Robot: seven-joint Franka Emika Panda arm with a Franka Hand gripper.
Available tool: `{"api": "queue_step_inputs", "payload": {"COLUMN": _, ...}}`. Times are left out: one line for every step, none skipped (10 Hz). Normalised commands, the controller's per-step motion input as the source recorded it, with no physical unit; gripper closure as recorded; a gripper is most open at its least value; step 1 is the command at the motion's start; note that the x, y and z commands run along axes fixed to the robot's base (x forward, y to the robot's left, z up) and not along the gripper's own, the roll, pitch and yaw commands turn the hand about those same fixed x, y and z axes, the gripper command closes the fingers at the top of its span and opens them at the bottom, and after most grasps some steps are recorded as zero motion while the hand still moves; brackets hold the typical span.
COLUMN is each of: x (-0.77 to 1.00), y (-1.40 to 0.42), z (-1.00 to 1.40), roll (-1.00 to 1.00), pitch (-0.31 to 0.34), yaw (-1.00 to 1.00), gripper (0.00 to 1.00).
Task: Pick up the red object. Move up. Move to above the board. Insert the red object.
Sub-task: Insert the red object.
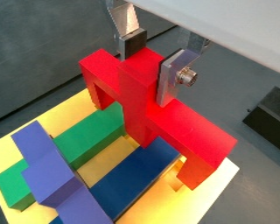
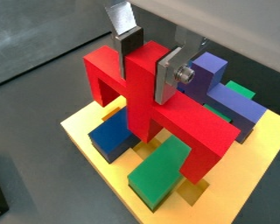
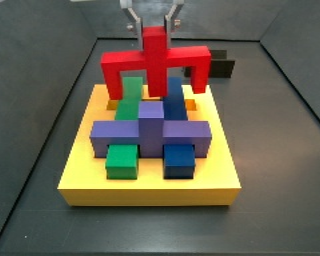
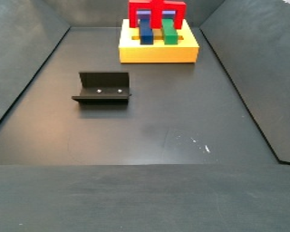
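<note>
The hand (image 1: 149,57) is clamped on the raised centre ridge of the red object (image 1: 166,118), silver fingers (image 1: 175,77) pressing it from both sides. The red object stands upright over the board (image 3: 149,180), its legs reaching down among the green blocks (image 2: 164,171) and blue blocks (image 1: 136,175). The purple cross-shaped block (image 3: 151,132) lies on the board nearby. The board rests on a dark grey floor (image 4: 148,136) enclosed by dark walls, with the fixture (image 4: 102,88) well apart from the board.

At the far end of the dark floor (image 4: 148,136) sits the yellow board (image 4: 159,53), with the red object (image 4: 156,13) upright over its green and blue blocks. The pincer itself is out of frame above. The fixture (image 4: 102,88) stands well apart from the board, nearer the camera.
</note>
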Motion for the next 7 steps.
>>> {"api": "queue_step_inputs", "payload": {"x": -0.01, "y": 0.04, "z": 0.0, "roll": 0.0, "pitch": 0.0, "yaw": 0.0, "gripper": 1.0}}
{"api": "queue_step_inputs", "payload": {"x": -0.09, "y": 0.13, "z": -0.07, "roll": 0.0, "pitch": 0.0, "yaw": 0.0, "gripper": 1.0}}
{"api": "queue_step_inputs", "payload": {"x": -0.05, "y": 0.08, "z": -0.05, "roll": 0.0, "pitch": 0.0, "yaw": 0.0, "gripper": 1.0}}
{"api": "queue_step_inputs", "payload": {"x": -0.06, "y": 0.11, "z": -0.19, "roll": 0.0, "pitch": -0.04, "yaw": 0.0, "gripper": 1.0}}
{"api": "queue_step_inputs", "payload": {"x": 0.0, "y": 0.01, "z": -0.11, "roll": -0.03, "pitch": -0.026, "yaw": 0.0, "gripper": 1.0}}
{"api": "queue_step_inputs", "payload": {"x": 0.0, "y": 0.0, "z": -0.15, "roll": 0.0, "pitch": -0.023, "yaw": 0.0, "gripper": 1.0}}
{"api": "queue_step_inputs", "payload": {"x": 0.0, "y": -0.04, "z": -0.41, "roll": -0.13, "pitch": -0.084, "yaw": 0.0, "gripper": 1.0}}
